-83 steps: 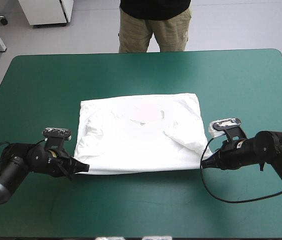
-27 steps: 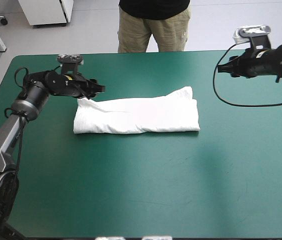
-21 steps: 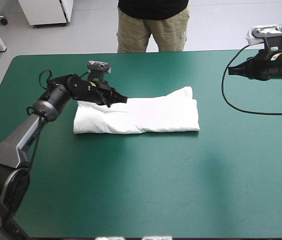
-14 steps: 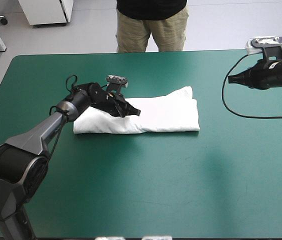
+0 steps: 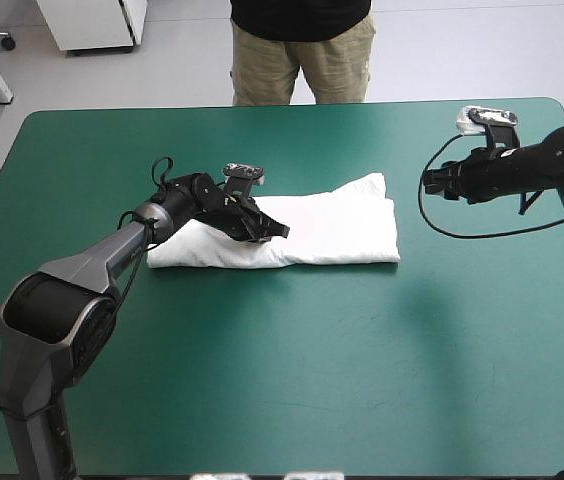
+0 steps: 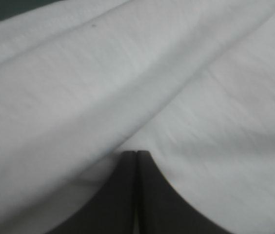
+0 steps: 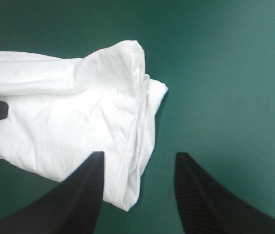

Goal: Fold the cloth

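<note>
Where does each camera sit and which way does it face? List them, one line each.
High view: above and behind the robot, looking forward and down at the table; both arms show, left gripper on the T-shirt, right gripper apart from its end.
Left wrist view: above that wrist, looking along shut fingers onto the T-shirt.
Right wrist view: above that wrist, the T-shirt's end ahead of its open fingers.
Shared: all three show the T-shirt.
</note>
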